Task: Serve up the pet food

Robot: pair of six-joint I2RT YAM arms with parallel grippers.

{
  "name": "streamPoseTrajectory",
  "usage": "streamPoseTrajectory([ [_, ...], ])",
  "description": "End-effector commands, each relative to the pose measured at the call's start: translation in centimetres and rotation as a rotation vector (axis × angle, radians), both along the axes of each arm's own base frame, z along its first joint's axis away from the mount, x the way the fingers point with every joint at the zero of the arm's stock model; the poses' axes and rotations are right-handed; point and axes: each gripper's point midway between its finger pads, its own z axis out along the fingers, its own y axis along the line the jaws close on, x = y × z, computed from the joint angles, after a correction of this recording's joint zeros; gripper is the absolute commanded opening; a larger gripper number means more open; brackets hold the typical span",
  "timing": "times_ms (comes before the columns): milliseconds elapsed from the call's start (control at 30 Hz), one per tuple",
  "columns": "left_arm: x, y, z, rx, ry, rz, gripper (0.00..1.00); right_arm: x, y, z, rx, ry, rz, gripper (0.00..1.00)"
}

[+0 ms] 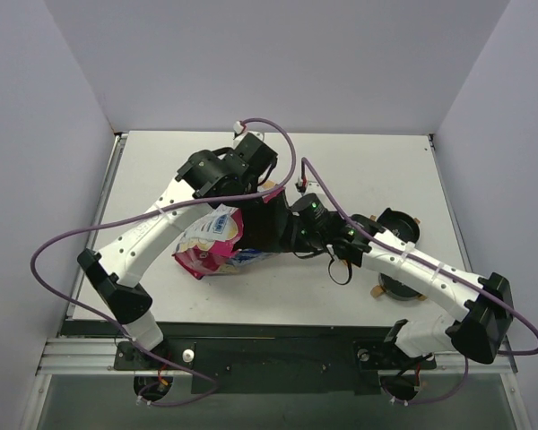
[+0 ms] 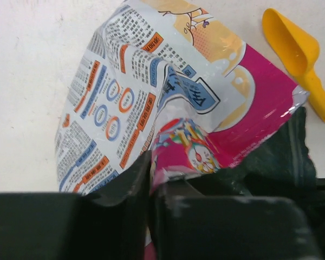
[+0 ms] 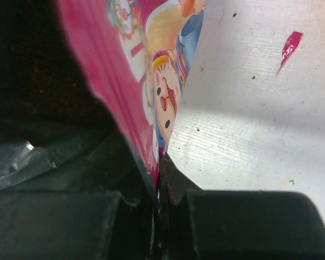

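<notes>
You see dense small print across the bag (image 2: 114, 108). None of it reads clearly. Its blue label (image 2: 187, 92) carries large characters, which are also illegible.

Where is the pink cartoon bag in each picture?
Top external: the bag sits centre-left, between the two arms.
Left wrist: it fills the middle, its edge pinched by the left gripper at the bottom.
Right wrist: its pink side runs from the top down into the right gripper.
Shared landmark: the white table beneath the bag, in all three.
</notes>
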Motion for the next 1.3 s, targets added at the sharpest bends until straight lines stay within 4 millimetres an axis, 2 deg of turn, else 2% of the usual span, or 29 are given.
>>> streamPoseTrajectory([
  [0,0.1,0.5,0.5,0.072,-0.042,0.026,0.26,0.1,-0.4,1.7,0.037,-0.073,0.000,0.00],
  [33,0.0,0.5,0.2,0.074,-0.037,0.023,0.37,-0.1,-0.4,1.4,0.039,-0.068,0.008,0.00],
  [100,-0.1,0.6,0.1,0.081,-0.032,0.015,0.40,-0.3,-0.3,1.1,0.051,-0.066,0.011,0.00],
  [167,-0.1,0.9,-0.3,0.114,-0.022,0.006,0.38,-0.5,-0.3,0.9,0.057,-0.064,0.016,0.00],
  [267,0.0,1.0,-0.3,0.145,-0.019,-0.007,0.16,-0.6,-0.7,0.6,0.050,-0.067,0.014,0.00],
  [367,0.0,0.8,0.1,0.131,-0.025,-0.030,0.04,-0.7,-1.4,0.0,0.020,-0.050,-0.004,0.02],
  [400,0.0,0.7,0.3,0.122,-0.028,-0.035,0.00,-0.7,-1.3,0.3,0.022,-0.044,-0.005,0.07],
  [433,-0.1,0.4,0.4,0.106,-0.023,-0.046,0.00,-0.9,-1.4,0.3,0.026,-0.027,0.001,0.21],
  [467,-0.1,0.0,0.6,0.089,-0.026,-0.053,0.00,-1.0,-1.4,0.9,0.052,-0.018,-0.003,0.28],
  [500,-0.2,-0.3,0.7,0.065,-0.023,-0.058,0.00,-0.9,-1.5,1.4,0.071,-0.020,-0.014,0.44],
  [600,-0.3,-1.1,1.3,0.000,-0.025,-0.045,0.00,-1.0,-2.9,4.1,0.155,-0.081,-0.049,0.66],
  [667,-0.3,-1.4,1.8,-0.027,-0.030,-0.043,0.00,-1.1,-4.3,5.5,0.178,-0.115,-0.073,0.70],
  [733,-0.4,-1.5,2.3,-0.046,-0.039,-0.044,0.00,-1.0,-6.5,5.5,0.164,-0.107,-0.139,0.70],
  [767,-0.3,-1.3,2.5,-0.045,-0.042,-0.037,0.00,-0.9,-8.0,4.3,0.139,-0.071,-0.194,0.70],
  [800,-0.3,-1.2,2.7,-0.045,-0.049,-0.032,0.00,-1.1,-8.5,4.1,0.153,-0.062,-0.205,0.68],
  [833,-0.3,-1.0,2.8,-0.043,-0.048,-0.030,0.00,-0.9,-9.7,2.5,0.144,-0.030,-0.256,0.65],
  [867,-0.5,-1.1,3.0,-0.050,-0.047,-0.035,0.00,-0.9,-10.2,2.0,0.158,-0.015,-0.277,0.53],
  [900,-0.5,-1.1,3.3,-0.059,-0.052,-0.039,0.00,-0.5,-11.2,0.2,0.153,0.020,-0.337,0.46],
  [933,-0.5,-1.2,3.4,-0.068,-0.051,-0.043,0.00,-0.8,-11.0,-0.6,0.173,0.055,-0.331,0.20],
  [967,-0.6,-1.3,3.4,-0.075,-0.049,-0.049,0.00,-0.2,-11.0,-1.9,0.189,0.069,-0.351,0.10],
  [1000,-0.8,-1.5,3.5,-0.089,-0.041,-0.060,0.00,0.8,-10.3,-1.7,0.228,0.038,-0.343,0.00],
  [1033,-0.9,-1.8,3.3,-0.093,-0.035,-0.069,0.00,0.7,-9.7,-3.8,0.212,0.093,-0.331,0.00],
  [1067,-1.0,-2.3,3.4,-0.116,-0.028,-0.087,0.00,1.5,-8.2,-3.5,0.267,0.079,-0.301,0.00],
  [1100,-1.1,-2.5,3.3,-0.122,-0.022,-0.099,0.00,1.6,-6.8,-5.2,0.271,0.149,-0.262,0.00],
  [1133,-1.2,-3.0,3.4,-0.140,-0.017,-0.113,0.00,2.6,-4.9,-4.7,0.324,0.131,-0.223,0.00],
  [1167,-1.3,-3.3,3.4,-0.147,-0.015,-0.127,0.00,3.0,-3.5,-5.9,0.330,0.174,-0.207,0.00],
  [1200,-1.2,-3.7,3.6,-0.167,-0.016,-0.139,0.00,3.4,-1.7,-5.3,0.373,0.151,-0.167,0.00],
  [1233,-1.3,-3.9,3.6,-0.177,-0.013,-0.146,0.00,3.9,-0.2,-6.3,0.384,0.195,-0.160,0.00],
  [1267,-1.3,-4.4,3.9,-0.205,-0.015,-0.162,0.00,4.3,1.6,-5.8,0.422,0.184,-0.126,0.00],
])
